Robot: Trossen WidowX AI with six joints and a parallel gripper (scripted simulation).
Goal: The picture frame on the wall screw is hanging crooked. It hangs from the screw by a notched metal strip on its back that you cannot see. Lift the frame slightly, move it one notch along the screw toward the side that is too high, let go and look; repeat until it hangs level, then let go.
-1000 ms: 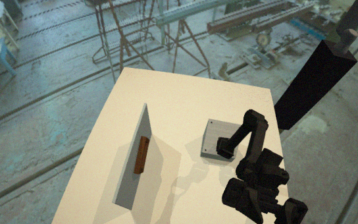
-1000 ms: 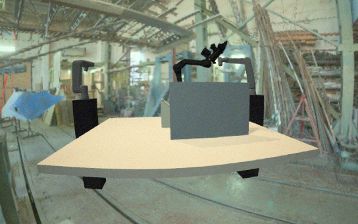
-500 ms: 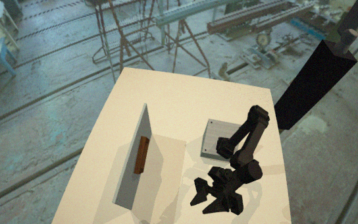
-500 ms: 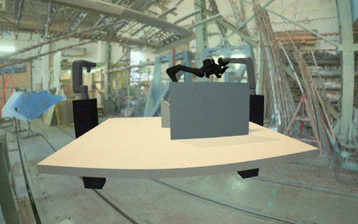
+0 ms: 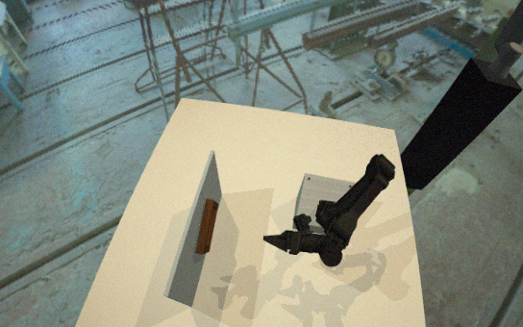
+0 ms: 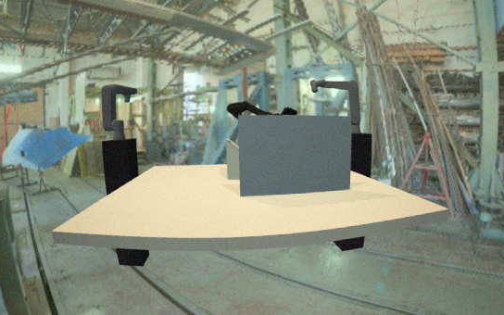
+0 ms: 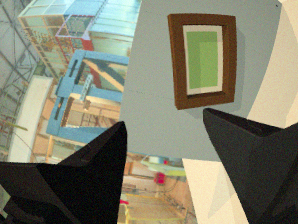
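Picture frame of brown wood [image 5: 207, 226] [image 7: 229, 60], with a white mat and a green print [image 7: 202, 60], is up on the upright grey panel [image 5: 183, 269] [image 6: 295, 155] [image 7: 150, 75], and the black gripper [image 5: 265, 238] [image 7: 164, 121] is pointing its way! Seen from the top, the frame sits toward nine o'clock from the fingertips, with space between them. The hand is partly open, nothing in its grasp, both dark fingertips well apart in the wrist view. There the frame shows toward one o'clock, slanting a little, though which side hangs high I can't tell from this angle. From the fingertips, the black arm [image 5: 362, 202] [image 6: 250, 108] reaches up toward two o'clock over the pale wooden table [image 5: 260, 130] [image 6: 157, 213]. The exterior view has only the panel's back, hiding the frame.
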